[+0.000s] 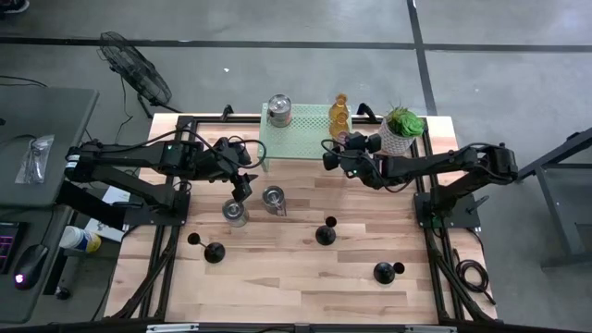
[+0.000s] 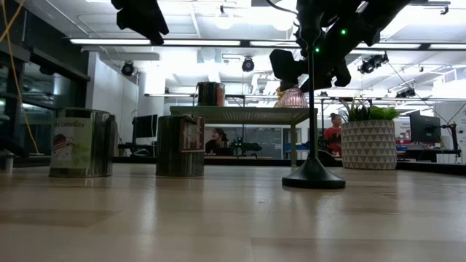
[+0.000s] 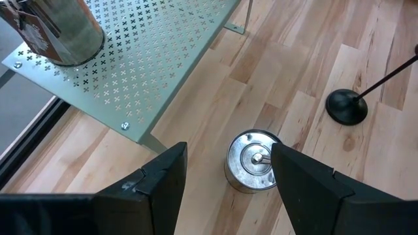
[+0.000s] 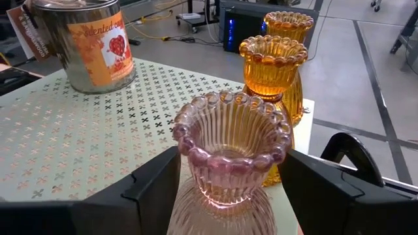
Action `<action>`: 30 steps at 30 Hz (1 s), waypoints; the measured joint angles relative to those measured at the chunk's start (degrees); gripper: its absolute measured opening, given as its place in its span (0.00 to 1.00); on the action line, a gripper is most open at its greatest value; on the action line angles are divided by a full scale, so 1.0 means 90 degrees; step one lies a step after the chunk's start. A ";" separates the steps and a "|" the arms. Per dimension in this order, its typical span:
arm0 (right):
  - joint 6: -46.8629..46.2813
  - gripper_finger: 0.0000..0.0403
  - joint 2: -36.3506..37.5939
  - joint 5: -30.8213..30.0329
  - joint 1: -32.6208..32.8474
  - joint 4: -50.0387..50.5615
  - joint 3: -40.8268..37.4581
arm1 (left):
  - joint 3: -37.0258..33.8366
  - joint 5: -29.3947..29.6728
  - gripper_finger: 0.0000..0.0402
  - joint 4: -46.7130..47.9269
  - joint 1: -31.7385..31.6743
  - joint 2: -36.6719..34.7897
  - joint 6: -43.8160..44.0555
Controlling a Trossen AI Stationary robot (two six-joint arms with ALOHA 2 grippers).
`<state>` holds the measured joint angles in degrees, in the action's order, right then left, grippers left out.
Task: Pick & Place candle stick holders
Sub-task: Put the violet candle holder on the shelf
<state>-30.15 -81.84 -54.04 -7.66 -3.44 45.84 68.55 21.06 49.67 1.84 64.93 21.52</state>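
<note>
Nearest, on the wood table (image 1: 277,277): black stick (image 1: 384,272) at near R, another black stick (image 1: 214,252) at near L, both well apart from everything else. A third black stick (image 1: 326,235) stands upright approx mid-table, a bit farther back.

Next row back, L of centre: two silver cups side by side, not touching. The left silver cup (image 3: 255,160) sits directly below the left gripper (image 1: 245,188). The right silver cup (image 1: 274,200) is just beside it. L gripper hovers above its cup, jaws spread wide w/ nothing between them and no contact w/ the cup.

Far side: pale green rack (image 1: 301,139) stands on legs at the far edge, centre. The right gripper (image 4: 232,155) is at the rack's R end. Its jaws are part open around the upper part of the pink glass holder (image 4: 225,130), one finger each side. Holder is upright, at rack-top level, but can't tell if its base rests on the rack. Just behind it are two amber glass holders (image 4: 271,68), one behind the other, upright on the rack's far R part. A third silver cup (image 4: 81,46) w/ a label is on the rack's far L part, well apart from the glass ones.

Plant in a white pot (image 1: 401,131) sits on the table just R of the rack, far R.
</note>
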 joint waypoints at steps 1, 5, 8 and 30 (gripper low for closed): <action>0.0000 0.61 0.0000 0.0002 0.0000 0.0000 0.0000 | 0.0000 0.0000 0.54 0.0000 -0.0001 0.0000 0.0000; 0.0152 0.61 0.0000 0.0000 0.0000 0.0001 0.0002 | 0.0000 0.0000 0.54 0.0002 -0.0001 0.0000 0.0000; 0.0196 0.61 0.0000 0.0019 0.0000 0.0001 0.0002 | 0.0000 -0.0002 0.54 0.0024 -0.0001 0.0000 0.0000; 0.0381 0.61 0.0539 0.0126 0.0000 0.0038 0.0005 | 0.0000 -0.0087 0.54 0.0024 0.0001 0.0000 0.0022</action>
<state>-26.72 -76.99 -52.90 -7.66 -3.10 45.89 68.55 20.27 49.89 1.84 64.93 21.71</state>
